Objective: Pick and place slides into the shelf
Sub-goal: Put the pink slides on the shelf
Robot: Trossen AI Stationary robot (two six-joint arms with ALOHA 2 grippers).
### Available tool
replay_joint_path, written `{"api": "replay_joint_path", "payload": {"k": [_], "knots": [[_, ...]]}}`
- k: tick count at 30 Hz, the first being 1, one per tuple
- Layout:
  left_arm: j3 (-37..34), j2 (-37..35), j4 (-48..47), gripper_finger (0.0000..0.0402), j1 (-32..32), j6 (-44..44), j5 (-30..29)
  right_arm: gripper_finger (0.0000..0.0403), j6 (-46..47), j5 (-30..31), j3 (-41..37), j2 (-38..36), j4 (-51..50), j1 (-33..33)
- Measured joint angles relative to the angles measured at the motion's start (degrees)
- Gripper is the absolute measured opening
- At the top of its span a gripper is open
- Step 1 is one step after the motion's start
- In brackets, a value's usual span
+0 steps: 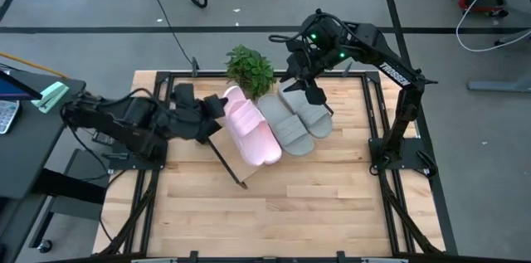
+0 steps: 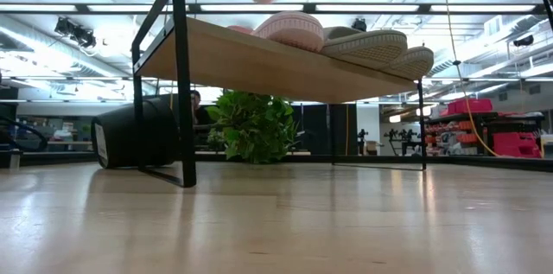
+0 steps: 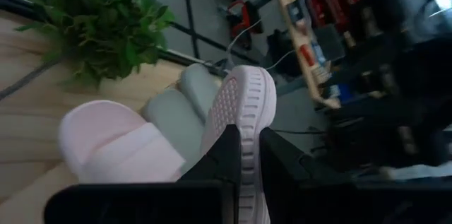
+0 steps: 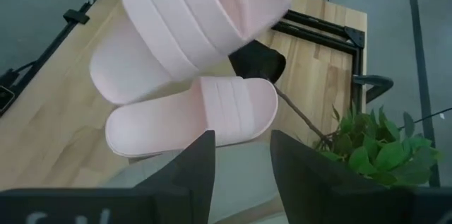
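Note:
The shelf (image 2: 259, 62) stands mid-table, its slanted board carrying one pale pink slide (image 1: 261, 140) and two light grey slides (image 1: 286, 126) (image 1: 311, 115) side by side. My left gripper (image 1: 217, 107) is shut on the second pink slide (image 1: 235, 99), held in the air over the shelf's left end, beside the pink one that lies there. In the right wrist view this slide (image 4: 205, 19) shows its strap. My right gripper (image 1: 314, 93) hovers open above the grey slides at the far side, with nothing between its fingers (image 4: 194, 160). My left gripper pinches the pink slide's sole at its edge (image 3: 248, 128) between the two fingers, one on the ribbed underside (image 3: 227, 104) and one on the other face. The fingers come roughly level from the table's left. The slide is held roughly flat, lifted clear of the shelf.
A green potted plant (image 1: 249, 68) lies tipped over behind the shelf at the far edge. Its dark pot lies on the table under the shelf's left end. The shelf's thin black legs (image 2: 181, 92) stand out from the board. Bare tabletop (image 1: 274, 213) spreads toward the near edge.

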Motion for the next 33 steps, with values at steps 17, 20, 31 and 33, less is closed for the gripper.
{"api": "replay_joint_path", "payload": {"k": [17,20,31,33], "knots": [[-3.73,-1.04,-2.18,0.0036,-10.37,-10.24,-13.76,0.0142,0.32,-0.12,0.00,-0.04,0.50,0.00],[-10.79,-2.94,2.35,0.0036,-11.88,-15.09,-14.43,0.0142,0.32,-0.13,0.00,-0.04,0.52,0.00],[-38.91,-19.00,47.15,0.0036,-13.99,5.00,-17.26,0.0142,1.65,-0.13,0.00,-0.04,0.66,0.00],[-43.73,-22.08,54.11,0.0035,-13.76,9.52,-15.53,0.0142,2.70,-0.12,0.00,-0.04,0.66,-0.02]]}}
